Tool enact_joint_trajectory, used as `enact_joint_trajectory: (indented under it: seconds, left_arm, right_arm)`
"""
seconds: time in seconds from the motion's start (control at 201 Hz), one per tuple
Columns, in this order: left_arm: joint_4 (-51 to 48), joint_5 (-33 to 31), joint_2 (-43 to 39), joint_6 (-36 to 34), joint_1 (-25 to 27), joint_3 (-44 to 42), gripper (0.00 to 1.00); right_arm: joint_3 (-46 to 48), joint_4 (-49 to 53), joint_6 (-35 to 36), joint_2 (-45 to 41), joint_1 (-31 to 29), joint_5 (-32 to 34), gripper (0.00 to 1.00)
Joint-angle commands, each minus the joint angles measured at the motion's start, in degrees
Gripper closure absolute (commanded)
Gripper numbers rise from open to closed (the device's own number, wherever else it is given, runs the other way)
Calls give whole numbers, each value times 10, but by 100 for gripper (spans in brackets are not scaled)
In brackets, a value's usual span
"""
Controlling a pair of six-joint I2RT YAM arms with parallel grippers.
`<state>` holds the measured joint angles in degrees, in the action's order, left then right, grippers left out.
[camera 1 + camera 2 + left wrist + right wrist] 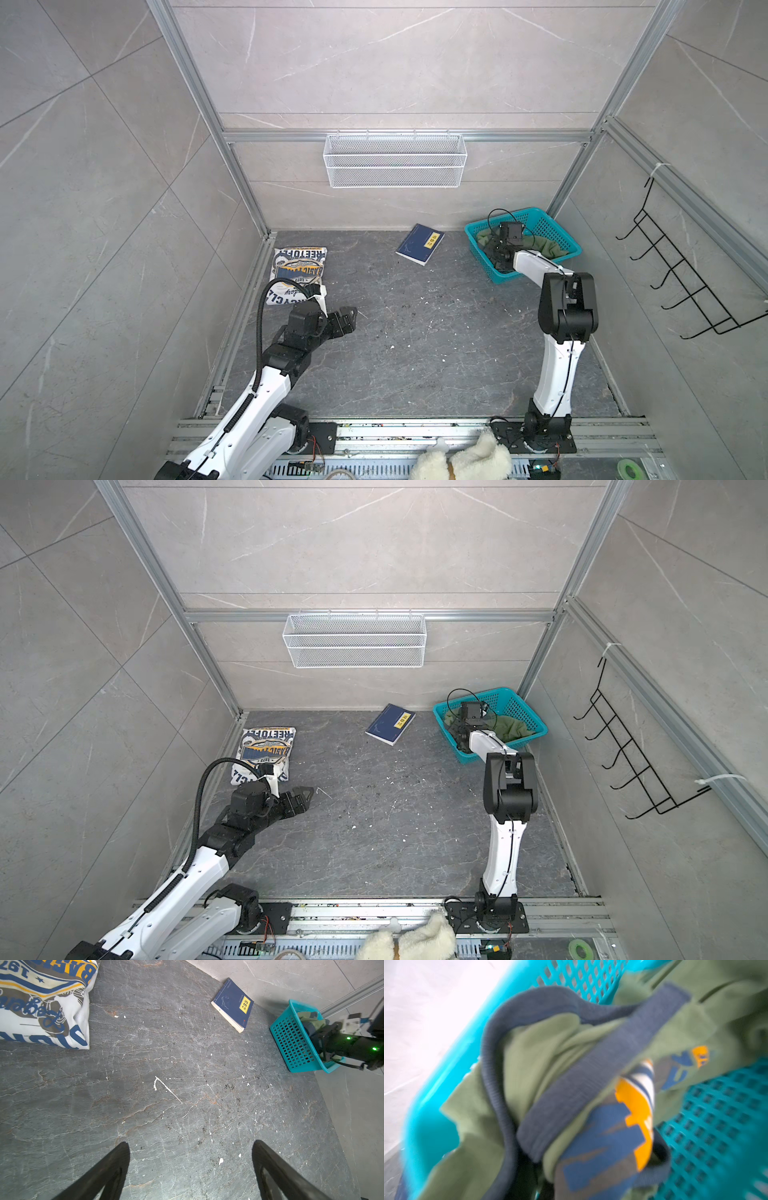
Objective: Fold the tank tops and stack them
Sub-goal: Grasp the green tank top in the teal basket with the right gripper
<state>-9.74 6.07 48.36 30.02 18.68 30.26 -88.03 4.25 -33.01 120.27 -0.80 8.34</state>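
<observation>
Olive tank top (542,1047) is filling the right wrist view, bunched up with its navy trim looping across the folds. The right claw (498,255) is reaching down into it, clenched. Its fingertips are hidden under the cloth, so it is only looking likely that it is pinching a fold of the olive fabric. The garment is lying crumpled inside a teal basket (544,222), which is sitting at the far right corner of the table (415,332). Moving outward, a navy book (420,244) is lying near the far edge, between the basket and the far left corner and apart from both. In that far left corner the white tank top (299,274) is lying as a compact folded packet, its badge print facing up. Just beside its near end the left claw (190,1142) is hovering over bare table, jaws spread wide and gripping nothing. A fluffy plush thing (465,459) is sitting beyond the near edge, by the arm bases. Judging progress from this, the white top is looking finished, so roughly half the job is done. The olive one is waiting to be lifted out of the basket, spread flat, folded, and set on top of the white packet.
</observation>
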Motion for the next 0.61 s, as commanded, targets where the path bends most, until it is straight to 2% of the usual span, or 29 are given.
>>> enact_joint_trajectory:
  seconds: [0.0,0.134,0.304,0.428,0.473,0.602]
  left_arm:
    - [24,2,-10,-11,3,-4,6]
    - [22,4,-22,-8,6,-13,6]
    - [12,11,-39,-4,6,-19,6]
    - [5,15,-43,1,7,-20,6]
    - [3,18,-45,2,7,-20,6]
    - [-1,23,-60,4,8,-26,6]
  right_arm:
    - [55,-100,14,-72,-22,67,100]
    - [141,-196,23,-135,-32,90,100]
    - [209,-248,31,-219,-50,128,100]
    - [239,-255,48,-280,-72,153,100]
    - [243,-229,18,-297,-73,168,100]
    - [268,-226,3,-324,-86,167,100]
